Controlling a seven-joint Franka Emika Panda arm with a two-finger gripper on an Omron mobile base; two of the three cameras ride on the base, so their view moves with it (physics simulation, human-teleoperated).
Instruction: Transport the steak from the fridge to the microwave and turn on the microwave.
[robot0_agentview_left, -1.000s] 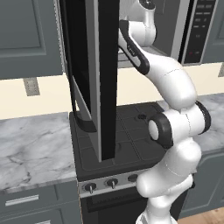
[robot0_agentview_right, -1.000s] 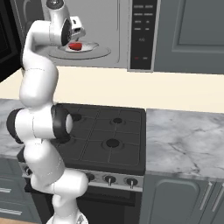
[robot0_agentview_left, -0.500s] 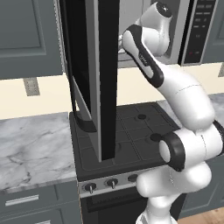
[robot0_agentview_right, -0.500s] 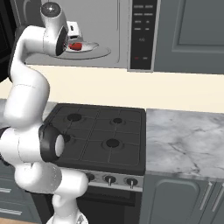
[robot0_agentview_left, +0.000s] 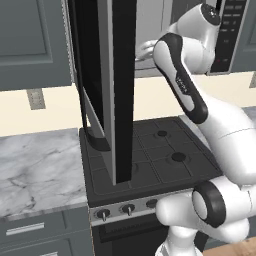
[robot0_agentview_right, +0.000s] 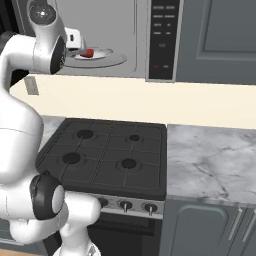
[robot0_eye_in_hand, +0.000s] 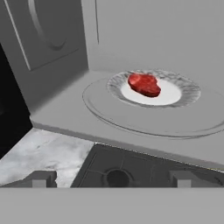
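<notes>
Hand view: the lumpy bright red raw steak (robot0_eye_in_hand: 144, 84) lies on a small white plate with a grey mottled rim (robot0_eye_in_hand: 186, 98), which sits on the round grey turntable (robot0_eye_in_hand: 105, 111) inside the open silver-grey microwave (robot0_eye_in_hand: 57, 57). The two grey fingertips of the jaws (robot0_eye_in_hand: 110, 178) rise well apart at the bottom of this view, wide open and holding nothing, clear of the steak and outside the microwave's front edge. Below that edge lie the black gas stove (robot0_eye_in_hand: 131, 170) and, beside it, the grey marble tabletop (robot0_eye_in_hand: 43, 153).

In the right base view the steak (robot0_agentview_right: 89, 52) shows on its plate in the microwave (robot0_agentview_right: 125, 35), the white arm's hand just beside the opening. In the left base view the dark glass microwave door (robot0_agentview_left: 112, 90) stands swung open over the stove (robot0_agentview_left: 155, 160)
</notes>
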